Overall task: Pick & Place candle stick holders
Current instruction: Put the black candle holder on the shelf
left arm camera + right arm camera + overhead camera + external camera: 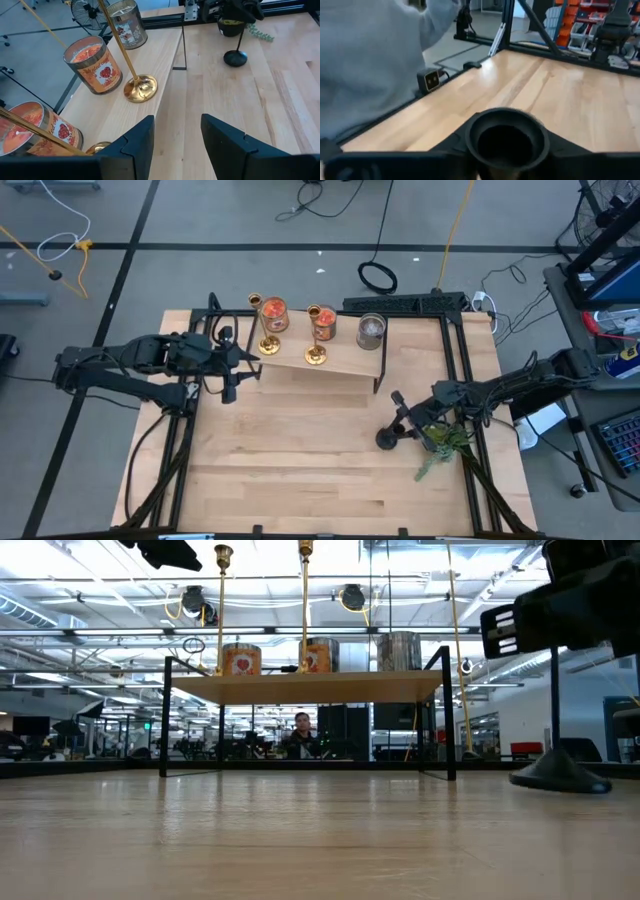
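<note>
1. My left gripper point(238, 370) waits near the table's 10 o'clock edge, just off the left end of the raised wooden shelf point(345, 367). Its fingers point(136, 142) stand partly open with nothing between them, which I read as a standby pose clear of the shelf so it won't nudge the stems.
2. On the shelf, toward 12 o'clock, the two brass candle stick holders are already standing: the left brass holder point(268, 343) in front of an orange jar candle point(274, 314), the right brass holder point(316, 354) just in front of the second orange jar candle point(322, 321). Their bases sit near the front edge, I think because the jars fill the back.
3. A grey jar candle point(371, 330) occupies the shelf's right end; the free front strip there looks like the likely spot for the last holder.
4. The black candle stick holder point(388, 436) stands on the table at about 3 o'clock, base flat on the wood, stem upright.
5. My right gripper point(410, 418) is closing around its upper stem, just below the cup point(506, 136); gripping high keeps the flared base free to clear the shelf edge.
</note>
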